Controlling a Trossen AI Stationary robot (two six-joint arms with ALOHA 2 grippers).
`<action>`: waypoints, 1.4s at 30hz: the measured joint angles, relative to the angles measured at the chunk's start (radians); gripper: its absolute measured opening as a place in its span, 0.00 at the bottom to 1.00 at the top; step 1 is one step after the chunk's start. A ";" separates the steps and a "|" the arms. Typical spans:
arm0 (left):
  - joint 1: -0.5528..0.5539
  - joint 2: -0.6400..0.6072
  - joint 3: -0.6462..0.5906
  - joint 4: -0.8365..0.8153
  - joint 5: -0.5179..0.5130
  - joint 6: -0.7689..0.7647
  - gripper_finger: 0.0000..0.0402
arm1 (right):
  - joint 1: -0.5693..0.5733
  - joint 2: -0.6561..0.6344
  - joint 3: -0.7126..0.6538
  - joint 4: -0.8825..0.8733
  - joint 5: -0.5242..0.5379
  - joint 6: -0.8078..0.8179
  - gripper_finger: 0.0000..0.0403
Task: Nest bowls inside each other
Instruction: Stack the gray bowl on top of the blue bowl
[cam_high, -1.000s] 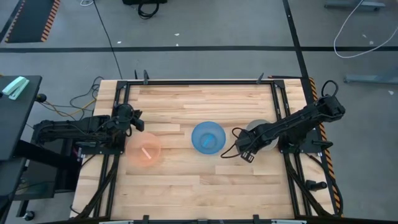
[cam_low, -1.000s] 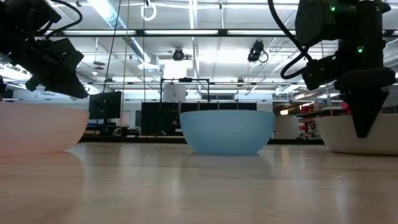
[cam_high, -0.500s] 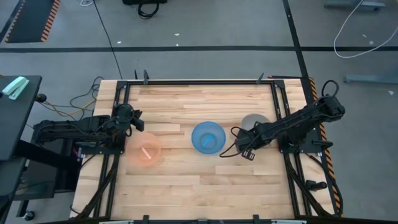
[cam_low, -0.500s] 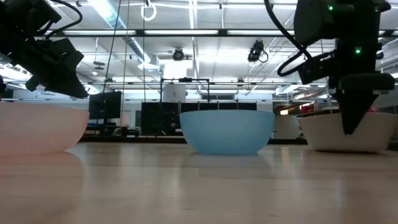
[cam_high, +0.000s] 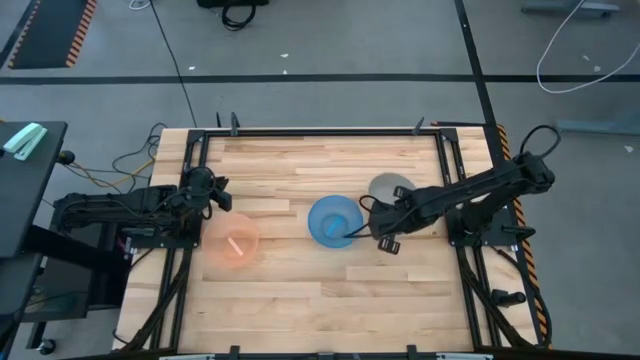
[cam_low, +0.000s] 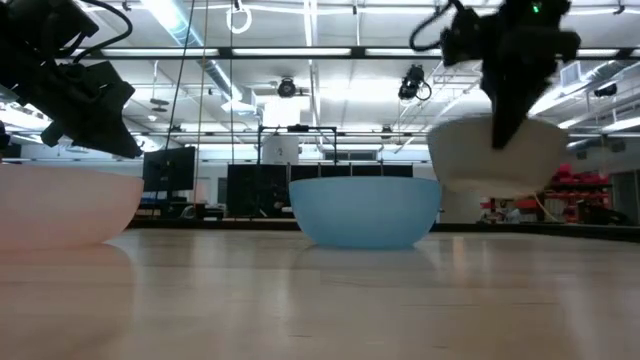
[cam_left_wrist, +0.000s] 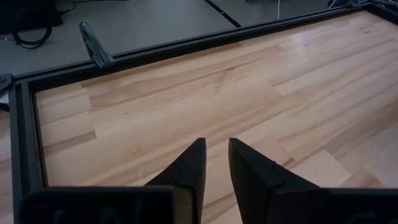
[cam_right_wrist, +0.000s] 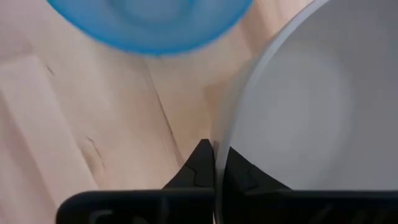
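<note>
Counting three bowls, you see the right gripper (cam_right_wrist: 214, 163) pinching the grey-white bowl (cam_low: 497, 152) aloft at the blue bowl's (cam_high: 333, 221) three o'clock; the pink bowl (cam_high: 232, 243) sits at nine, left gripper (cam_left_wrist: 216, 163) slightly spread.

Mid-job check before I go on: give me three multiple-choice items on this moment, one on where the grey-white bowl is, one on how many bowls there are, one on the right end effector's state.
1. Where is the grey-white bowl?
A. Lifted off the table, beside the blue bowl
B. Nested in the pink bowl
C. On the floor

2. How many bowls show?
A. Two
B. Three
C. Four

3. The right end effector is:
A. Wide open over the pink bowl
B. Shut on the grey-white bowl's rim
C. Out of view

Answers:
1 A, the low view shows it hanging clear of the wood.
2 B, pink, blue and grey-white.
3 B, the right wrist view shows the fingers pinching the rim.
</note>
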 joint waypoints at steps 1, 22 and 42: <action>0.000 0.000 0.000 0.000 0.000 0.000 0.18 | 0.000 0.000 0.027 -0.011 0.007 -0.011 0.01; 0.000 0.000 0.000 0.000 0.000 0.000 0.18 | -0.041 0.310 0.457 -0.023 -0.030 -0.387 0.01; 0.000 0.000 0.000 -0.001 0.000 0.000 0.18 | 0.001 0.627 0.634 -0.095 -0.070 -0.464 0.01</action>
